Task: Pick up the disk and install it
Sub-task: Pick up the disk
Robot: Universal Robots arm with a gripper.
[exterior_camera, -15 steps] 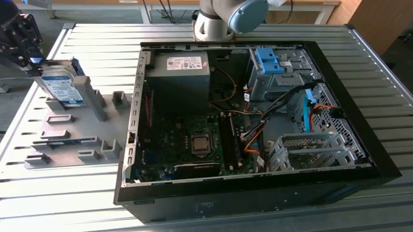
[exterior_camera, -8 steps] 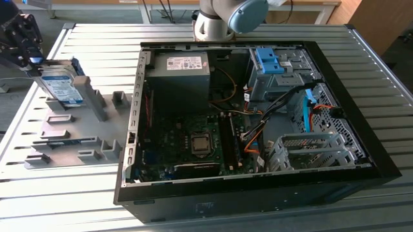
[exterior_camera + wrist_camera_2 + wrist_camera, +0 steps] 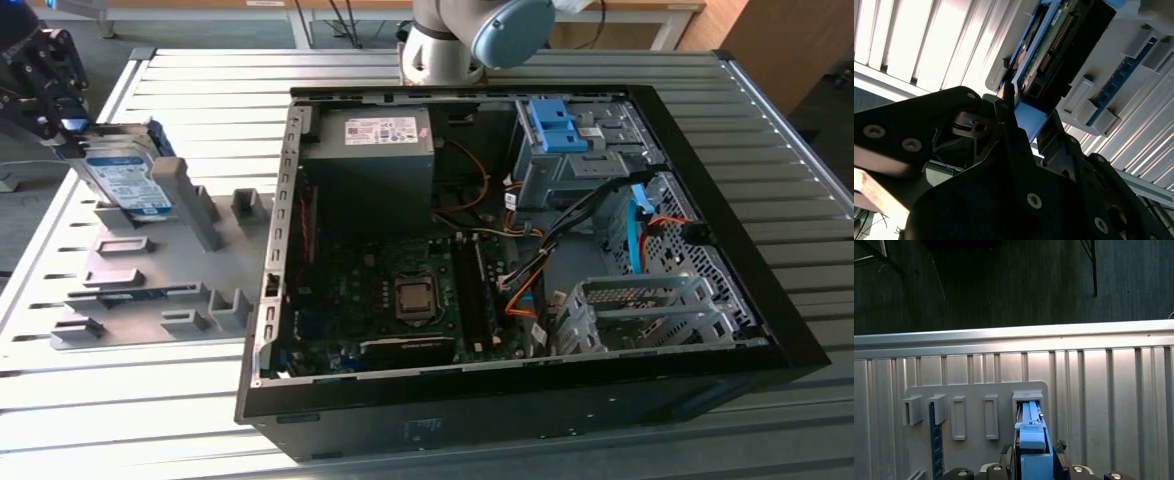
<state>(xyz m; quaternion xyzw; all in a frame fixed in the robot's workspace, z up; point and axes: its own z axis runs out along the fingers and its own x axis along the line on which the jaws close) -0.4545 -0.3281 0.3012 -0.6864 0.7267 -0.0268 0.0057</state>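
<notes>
At the exterior view's far left, the black tool [image 3: 78, 128] reaches down over the disk [image 3: 127, 185], which stands on edge in a slot of a grey holder plate [image 3: 147, 270] lying on the ribbed metal counter [image 3: 174, 70]. The disk's white-and-blue label faces the exterior camera. The second wrist view shows the tool [image 3: 1030, 124] grasping the disk [image 3: 1054, 45]. Its dark fingers [image 3: 1006, 107] sit against either side of the blue rail, and the drive's circuit-board underside shows beyond them. In the first wrist view the disk [image 3: 1030, 422] runs from its slot in the holder plate [image 3: 974, 390] back into the tool [image 3: 1033, 462], with a row of other upright slots beside it. To the right of the plate, the black computer case [image 3: 747, 290] lies open on the counter. Inside it, the grey power supply [image 3: 374, 150] sits above the motherboard [image 3: 387, 290]. Further right are blue brackets [image 3: 558, 125] on top of the metal drive bay, and below them a perforated silver drive cage [image 3: 641, 310]. The arm's base [image 3: 461, 35] stands behind the case.
</notes>
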